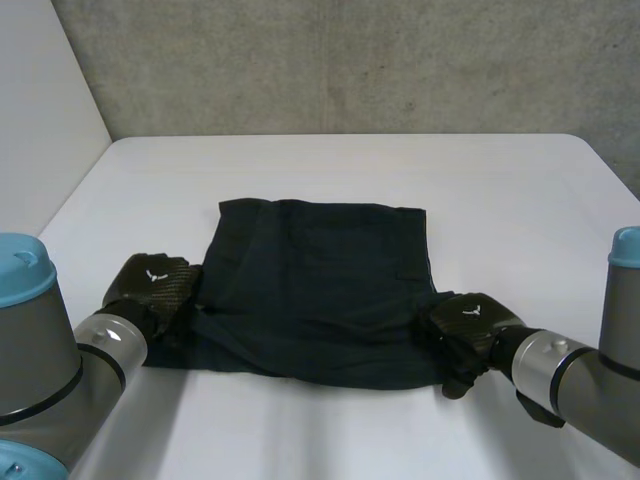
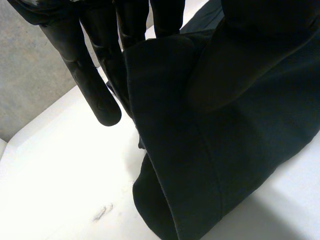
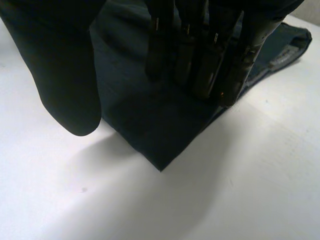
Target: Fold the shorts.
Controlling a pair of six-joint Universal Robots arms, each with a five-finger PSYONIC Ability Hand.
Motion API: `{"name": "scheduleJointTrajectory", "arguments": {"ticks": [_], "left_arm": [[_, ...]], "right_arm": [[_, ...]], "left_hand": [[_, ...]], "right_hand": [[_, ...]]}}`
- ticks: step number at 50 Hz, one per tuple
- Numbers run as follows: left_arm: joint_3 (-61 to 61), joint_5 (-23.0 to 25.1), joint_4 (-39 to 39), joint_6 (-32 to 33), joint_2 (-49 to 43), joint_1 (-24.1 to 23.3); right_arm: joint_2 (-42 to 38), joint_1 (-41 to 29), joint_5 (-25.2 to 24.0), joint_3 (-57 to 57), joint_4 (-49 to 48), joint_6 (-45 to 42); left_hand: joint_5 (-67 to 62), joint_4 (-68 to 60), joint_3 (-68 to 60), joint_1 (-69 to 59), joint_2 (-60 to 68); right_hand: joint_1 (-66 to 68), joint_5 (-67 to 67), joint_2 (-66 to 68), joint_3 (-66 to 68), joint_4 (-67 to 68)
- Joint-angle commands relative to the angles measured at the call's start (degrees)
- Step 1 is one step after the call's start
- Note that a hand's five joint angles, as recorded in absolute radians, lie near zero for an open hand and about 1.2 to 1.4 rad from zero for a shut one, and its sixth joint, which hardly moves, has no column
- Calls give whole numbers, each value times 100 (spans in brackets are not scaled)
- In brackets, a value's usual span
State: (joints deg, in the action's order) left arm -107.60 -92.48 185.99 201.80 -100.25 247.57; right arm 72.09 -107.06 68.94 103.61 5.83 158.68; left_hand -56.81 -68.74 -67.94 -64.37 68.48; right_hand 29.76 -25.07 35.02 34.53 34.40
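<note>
Closest to where I stand, the left arm (image 1: 45,350) and the right arm (image 1: 590,380) reach in from either side over the white counter (image 1: 520,200). Between them lie the dark shorts (image 1: 320,290), spread flat in the middle of the counter. The left robot hand (image 1: 150,288) is at the near left corner of the cloth, and the right robot hand (image 1: 468,325) is at the near right corner.

Looking along the left palm, the shorts (image 2: 225,165) run up between the thumb (image 2: 245,55) and the fingers. The thumb lies on top of the cloth, and most of the fingers disappear behind its edge, so this hand is clamped on the fabric. One finger (image 2: 95,85) stays outside the cloth, over the bare counter (image 2: 60,190). Below the hand, the edge of the shorts curls over in a rounded fold.

Along the right palm, the fingers (image 3: 210,65) are straight and side by side, with their tips down at the shorts (image 3: 155,125) just behind a pointed corner. The thumb (image 3: 65,80) hangs well apart from them, over the counter (image 3: 240,195) beside the cloth, so this hand is spread and grips nothing.
</note>
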Motion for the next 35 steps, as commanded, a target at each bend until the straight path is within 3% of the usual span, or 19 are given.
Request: {"name": "scheduleJointTrajectory", "arguments": {"ticks": [1,6,8,9,16,25,31,35], "left_arm": [[46,2,17,-9,-3,1],[81,-7,17,-9,-56,1],[81,-7,8,-9,-74,1],[81,-7,8,-9,-74,-7],[160,2,-80,-9,-47,-60],[345,37,-607,44,418,1],[274,37,-660,53,322,19],[344,37,-651,44,-152,1]], "right_arm": [[-99,-254,146,63,-425,5],[-318,-280,444,63,-688,-3],[-345,-280,515,54,-785,-3],[-345,-280,585,19,-907,-3],[-205,-307,805,-332,-1005,-205],[437,-254,823,-1140,22,-1058],[359,-289,752,-1387,865,-1137],[-114,-368,717,-1483,938,-1050]], "left_hand": [[-1319,-1126,-1206,-1563,1152],[-1319,-1126,-1206,-1563,1152],[-1319,-1126,-1206,-1563,1152],[-1319,-1126,-1206,-1563,1152],[-1319,-1126,-1206,-1563,1152],[-1319,-1126,-1206,-1563,1152],[-1319,-1126,-1206,-1563,1152],[-1319,-1126,-1206,-1563,1152]], "right_hand": [[1161,-630,634,684,697],[1714,-1183,1187,1237,1249],[3103,-2573,2577,2626,2639],[5005,-4474,4478,4528,4541],[5024,-4493,4498,4547,4560],[5024,-4493,4498,4547,4560],[5024,-4493,4498,4547,4560],[5024,-4493,4498,4547,4560]]}}
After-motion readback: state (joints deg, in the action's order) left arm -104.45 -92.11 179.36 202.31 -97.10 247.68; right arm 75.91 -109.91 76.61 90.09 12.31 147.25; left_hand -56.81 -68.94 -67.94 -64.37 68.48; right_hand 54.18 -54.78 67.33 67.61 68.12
